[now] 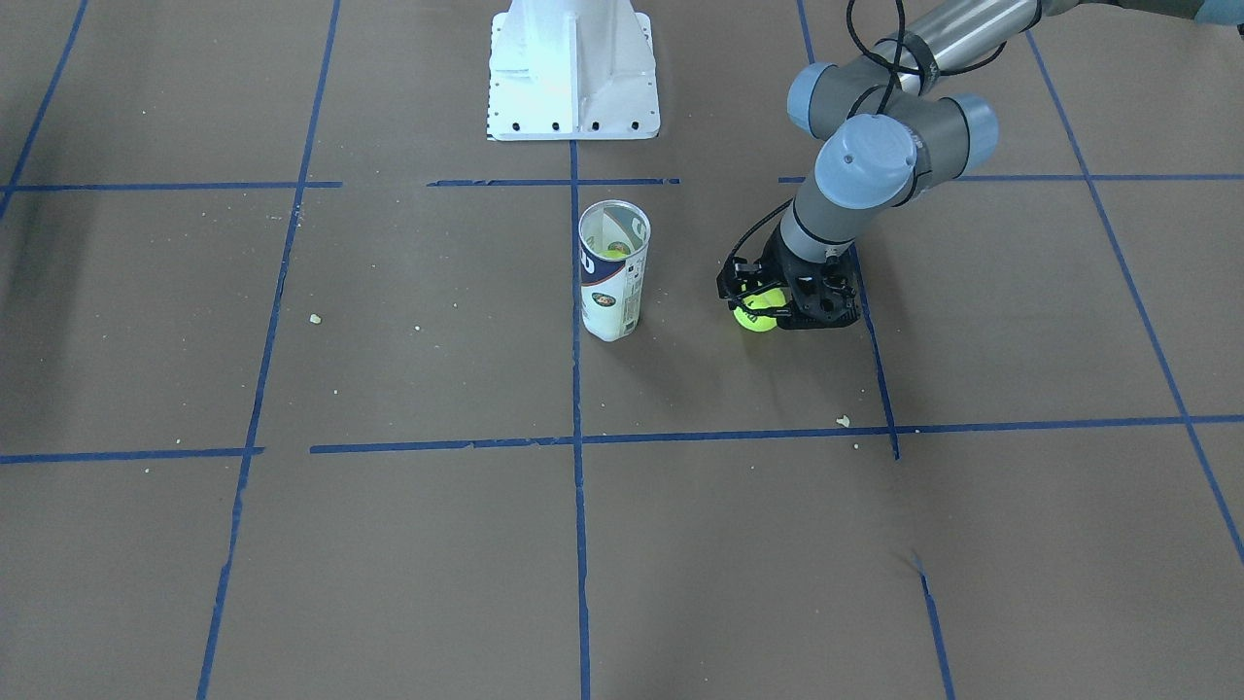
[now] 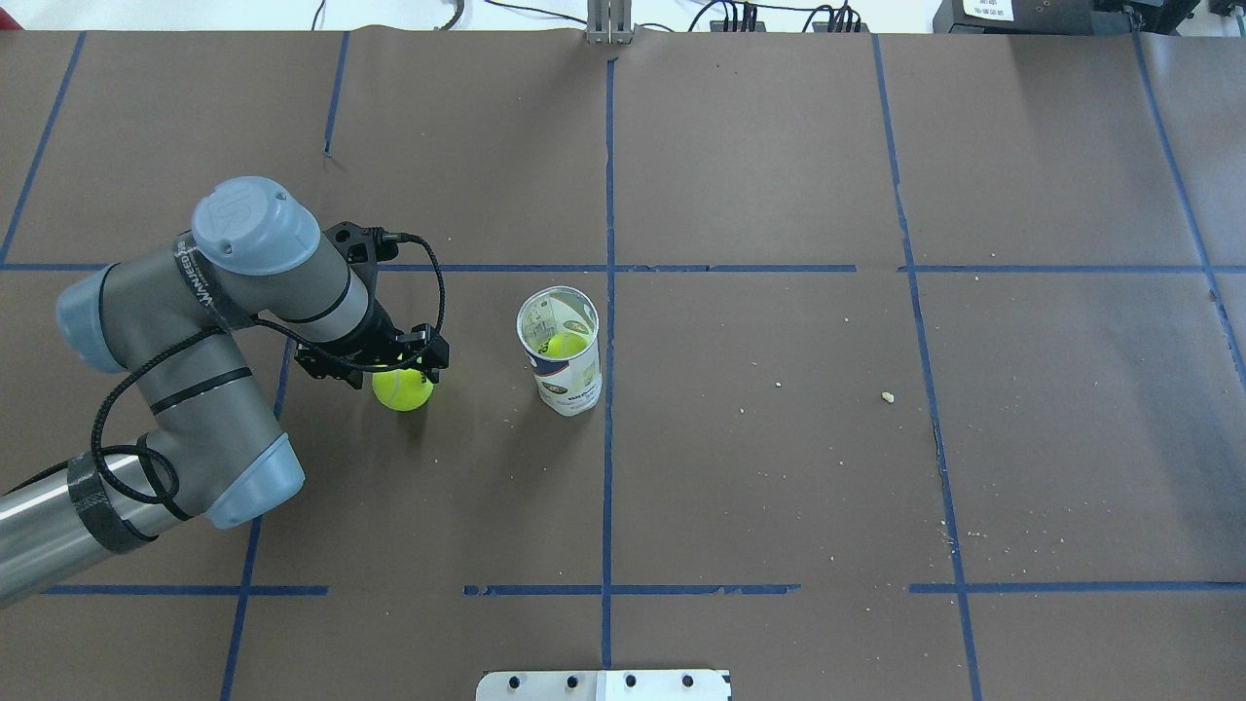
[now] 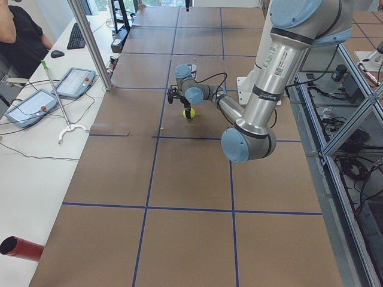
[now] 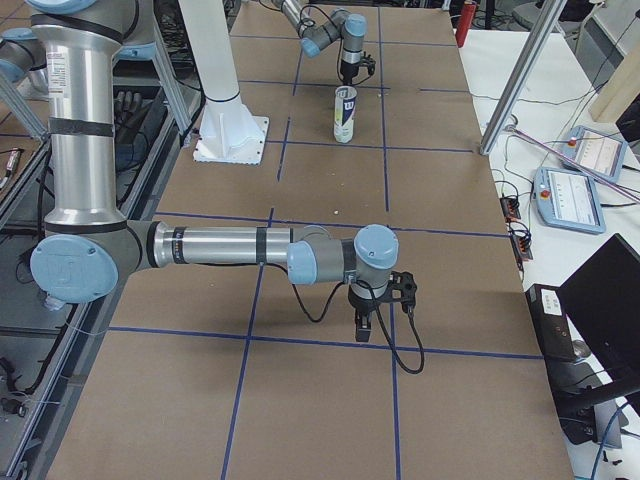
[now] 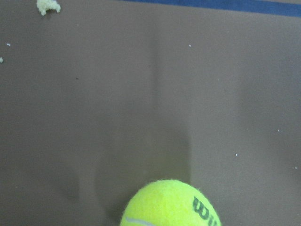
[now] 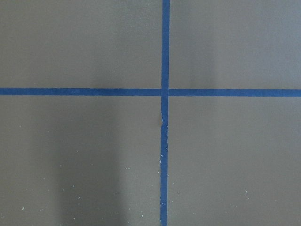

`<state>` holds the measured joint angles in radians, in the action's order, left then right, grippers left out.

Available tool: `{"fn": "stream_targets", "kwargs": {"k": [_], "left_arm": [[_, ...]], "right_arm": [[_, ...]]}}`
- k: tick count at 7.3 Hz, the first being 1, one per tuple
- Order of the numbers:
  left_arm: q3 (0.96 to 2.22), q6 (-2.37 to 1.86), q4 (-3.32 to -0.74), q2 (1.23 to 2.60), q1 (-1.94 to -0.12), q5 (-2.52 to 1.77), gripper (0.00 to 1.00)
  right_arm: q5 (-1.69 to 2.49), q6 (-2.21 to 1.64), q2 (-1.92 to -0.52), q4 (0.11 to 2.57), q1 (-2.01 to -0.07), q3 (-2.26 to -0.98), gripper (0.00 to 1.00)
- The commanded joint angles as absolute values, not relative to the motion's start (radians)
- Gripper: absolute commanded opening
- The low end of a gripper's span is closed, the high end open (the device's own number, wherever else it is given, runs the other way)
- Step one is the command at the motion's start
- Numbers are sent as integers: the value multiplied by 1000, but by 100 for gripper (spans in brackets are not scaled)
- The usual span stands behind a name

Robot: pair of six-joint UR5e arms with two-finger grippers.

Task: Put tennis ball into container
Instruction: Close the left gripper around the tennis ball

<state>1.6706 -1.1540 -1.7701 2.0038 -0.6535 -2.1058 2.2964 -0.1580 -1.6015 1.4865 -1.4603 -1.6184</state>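
Tennis ball (image 2: 402, 392), its black lettering cut off, is left of centre in the overhead view, between the open fingers of the left gripper (image 2: 402, 375); at centre the container (image 2: 569, 380) stands upright, its white-and-blue label too small to read.

Tennis ball (image 2: 401, 389): fuzzy felt, matt, black print. Container (image 2: 569, 375): clear glossy plastic, printed label. Table (image 2: 779, 467): matt brown paper cover, slightly creased, marked with smooth blue tape lines (image 6: 164, 141). Left arm (image 2: 224, 321): brushed bare-metal tube, matt grey housings, pale-blue plastic caps. Pedestal (image 1: 573, 78): white painted metal, semi-gloss.
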Motion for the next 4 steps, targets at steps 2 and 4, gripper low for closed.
{"fn": "stream_targets", "kwargs": {"k": [2, 4], "left_arm": [[1786, -1144, -1697, 1982, -678, -2105, 0], [1976, -1056, -1398, 2018, -779, -2106, 0]], "right_arm": [[2296, -158, -1601, 1486, -1460, -1618, 100], [2296, -158, -1601, 1486, -1460, -1618, 100]]}}
